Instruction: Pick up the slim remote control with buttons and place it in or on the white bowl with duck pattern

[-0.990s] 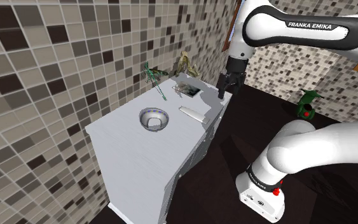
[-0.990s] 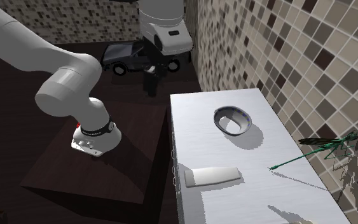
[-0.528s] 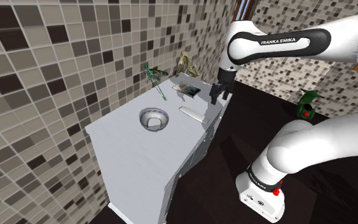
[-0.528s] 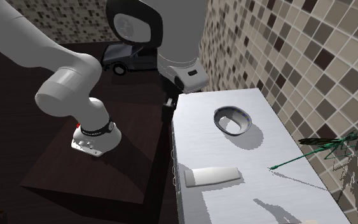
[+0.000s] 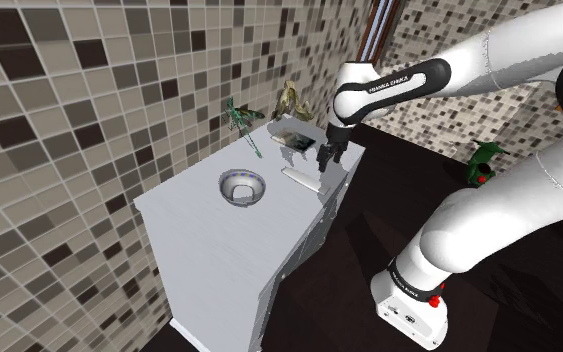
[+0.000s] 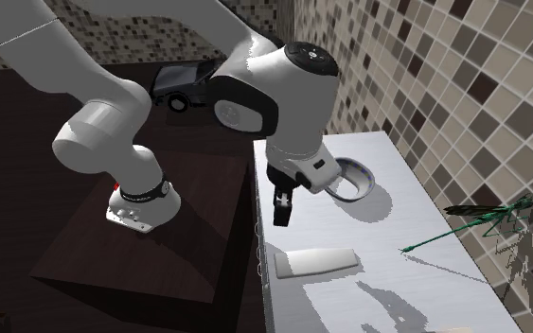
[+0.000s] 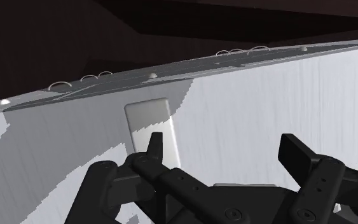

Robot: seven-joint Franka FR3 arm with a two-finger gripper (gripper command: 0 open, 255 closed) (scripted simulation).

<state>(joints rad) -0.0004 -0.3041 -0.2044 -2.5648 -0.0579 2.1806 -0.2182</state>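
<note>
remote (image 6: pixel 316 262) lies flat by the worktop (image 6: pixel 387 151) edge nearest the stand, apart from bowl (image 5: pixel 242 175). looks light, stiff, thin, likely slick: pinch across its narrow width, mid-length. gripper (image 6: pixel 281 210) spread wide, near it, not touching.

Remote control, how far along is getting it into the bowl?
Done: nothing yet; the remote lies flat on the white counter, apart from the bowl. In hand: the hand hovers open over the counter near the remote, gripping nothing. Left: close on the remote, lift it, carry it to the bowl and release.
</note>
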